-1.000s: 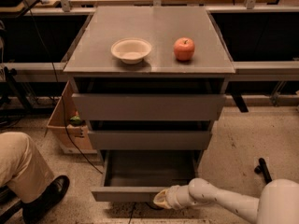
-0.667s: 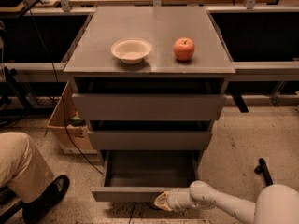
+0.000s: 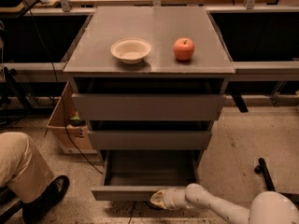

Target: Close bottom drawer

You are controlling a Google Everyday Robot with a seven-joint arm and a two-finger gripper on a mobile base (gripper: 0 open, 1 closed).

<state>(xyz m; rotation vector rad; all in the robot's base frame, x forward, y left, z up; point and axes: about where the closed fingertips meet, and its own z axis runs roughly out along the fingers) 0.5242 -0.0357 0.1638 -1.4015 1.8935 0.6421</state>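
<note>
The bottom drawer (image 3: pixel 124 193) is a shallow grey box pulled well out of the grey cabinet, its slim flat front low in the view and its inside bare. My gripper (image 3: pixel 158 199) is at the end of the white arm that comes in from the lower right. It sits right at the drawer's front edge, right of the middle, touching or nearly touching it. The mid-sized drawer front (image 3: pixel 149 140) and the tallest drawer front (image 3: pixel 148 107) above stick out a little.
A cream bowl (image 3: pixel 131 50) and a red apple (image 3: pixel 184 49) sit on the cabinet top (image 3: pixel 154 24). A cardboard box (image 3: pixel 65 122) stands left of the cabinet. A person's leg and black shoe (image 3: pixel 44 197) are at the lower left. A black object (image 3: pixel 264 171) lies on the floor at right.
The gripper and arm have barely shifted along the drawer's front. The drawer stands open as before.
</note>
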